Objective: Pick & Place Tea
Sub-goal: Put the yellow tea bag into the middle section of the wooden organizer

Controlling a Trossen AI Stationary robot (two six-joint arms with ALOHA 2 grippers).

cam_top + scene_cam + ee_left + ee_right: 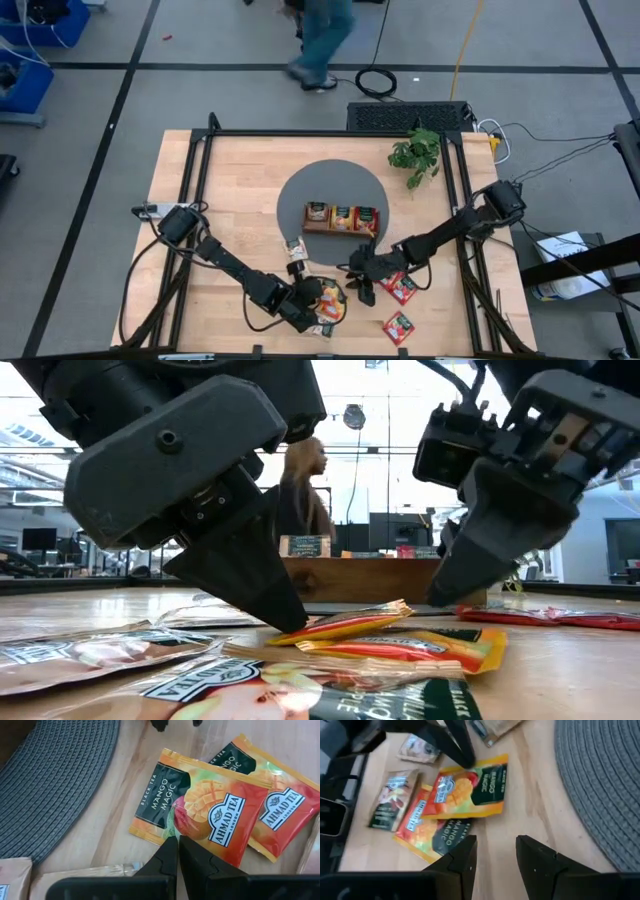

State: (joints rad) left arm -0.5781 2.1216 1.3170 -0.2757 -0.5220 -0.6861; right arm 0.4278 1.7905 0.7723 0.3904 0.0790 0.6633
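The high view hangs overhead, looking straight down on the whole counter (240, 180), both arms and a strip of floor beyond. The low view sits right at counter height, facing level across the wood into the room, so close that pale tea packets fill its foreground, with the orange ones behind. The left wrist view looks past its own dark fingers (167, 855), very near, down on the same orange tea packets (200, 810) and the edge of the grey mat (55, 780). The right wrist view faces those packets (470, 790) from the opposite side, a little farther off, with the mat (600, 780) alongside.
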